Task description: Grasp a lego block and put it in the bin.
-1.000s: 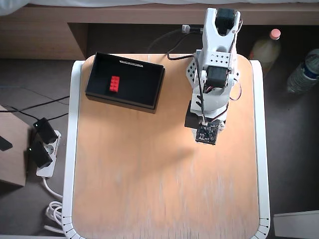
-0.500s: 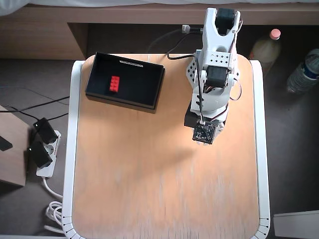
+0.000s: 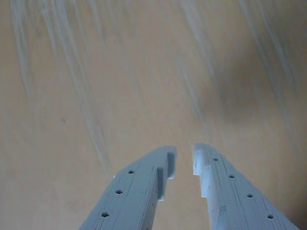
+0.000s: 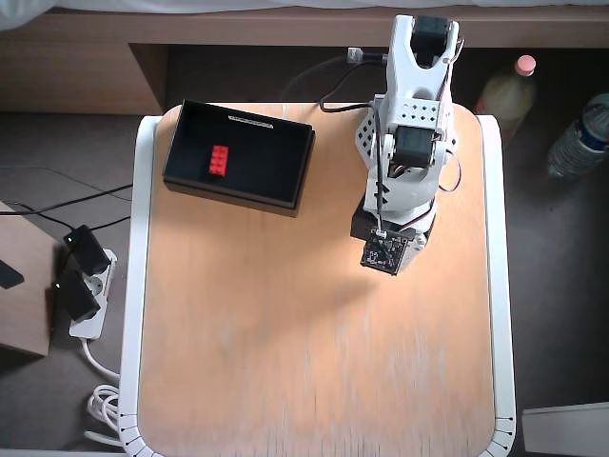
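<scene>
The red lego block [image 4: 219, 160] lies inside the black bin [image 4: 271, 162], in its left half. The bin stands at the table's back left in the overhead view and has a white label strip on its far rim. My arm [image 4: 411, 143] is folded back at the table's back right, well apart from the bin. In the wrist view my gripper [image 3: 184, 160] hangs over bare wood. Its two pale fingers stand a narrow gap apart with nothing between them. In the overhead view the wrist hides the fingers.
The wooden table [image 4: 314, 362] has a white rim. Off the table, two bottles [image 4: 504, 90] stand at the right, and a power strip [image 4: 81, 286] with cables lies on the floor at the left.
</scene>
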